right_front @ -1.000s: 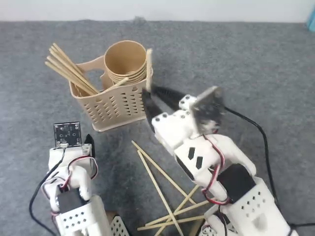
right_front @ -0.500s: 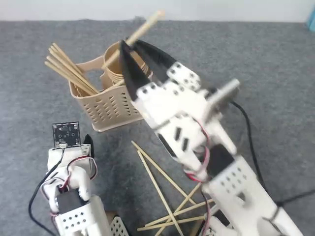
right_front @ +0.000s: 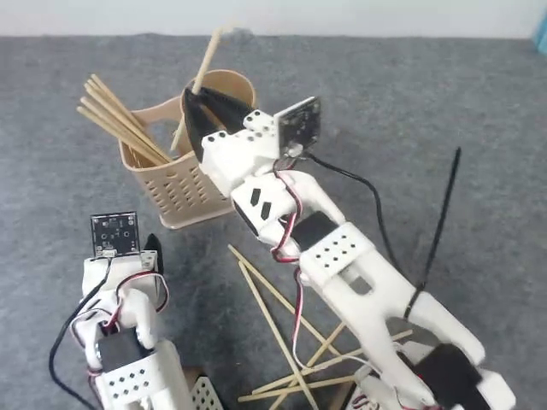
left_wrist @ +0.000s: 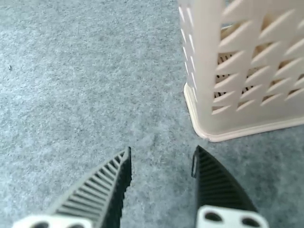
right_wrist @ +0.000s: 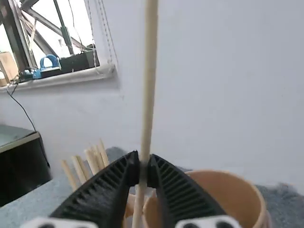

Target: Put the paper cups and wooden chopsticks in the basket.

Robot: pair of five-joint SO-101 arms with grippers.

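- The right gripper (right_front: 193, 104) hangs over the basket (right_front: 184, 192), clenched on a single wooden chopstick (right_front: 208, 55) that stands steeply tilted, with its lower end at the basket's top edge.
- A stack of paper cups (right_front: 238, 85) sits upright in the basket, just beside the held chopstick.
- A bundle of chopsticks (right_front: 120, 120) leans out of the basket's other side.
- The left gripper (left_wrist: 161, 156) rests low near the basket's base, its jaws parted and grasping nothing.
- Several loose chopsticks (right_front: 273, 316) lie crossed on the grey carpet (right_front: 444, 94) beneath the right arm.
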